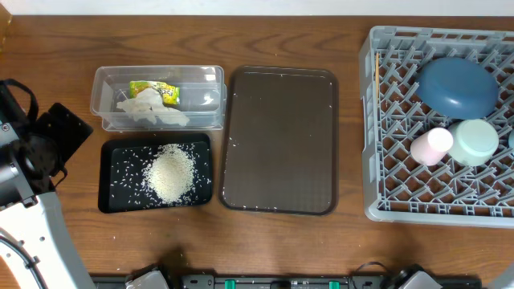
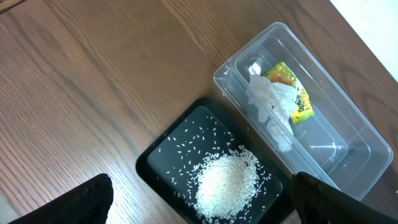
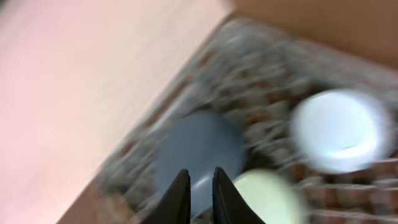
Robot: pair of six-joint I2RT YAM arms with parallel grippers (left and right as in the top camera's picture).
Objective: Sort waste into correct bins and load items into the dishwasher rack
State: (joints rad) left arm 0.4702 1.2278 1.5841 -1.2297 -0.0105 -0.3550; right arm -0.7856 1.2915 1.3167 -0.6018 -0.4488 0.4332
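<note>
- Inside the dishwasher rack (image 1: 385,201) lie the dark blue dish (image 1: 458,86), pink cup (image 1: 431,146) and mint-green bowl (image 1: 473,141), with cup and bowl side by side.
- Well left of the rack, beyond the brown serving tray (image 1: 279,140), the clear tub (image 1: 104,88) holds tissue (image 1: 148,108) and wrapper (image 1: 157,90). The black tray (image 1: 108,201) holds the rice (image 1: 170,174).
- The left gripper (image 2: 202,208), farthest from the rack, gapes wide and empty.
- The right gripper (image 3: 200,180) is above the rack in a blurred view, its fingers a thin gap apart with nothing between.

Overhead top-down, left wrist nearer, black tray (image 1: 112,149) shared
</note>
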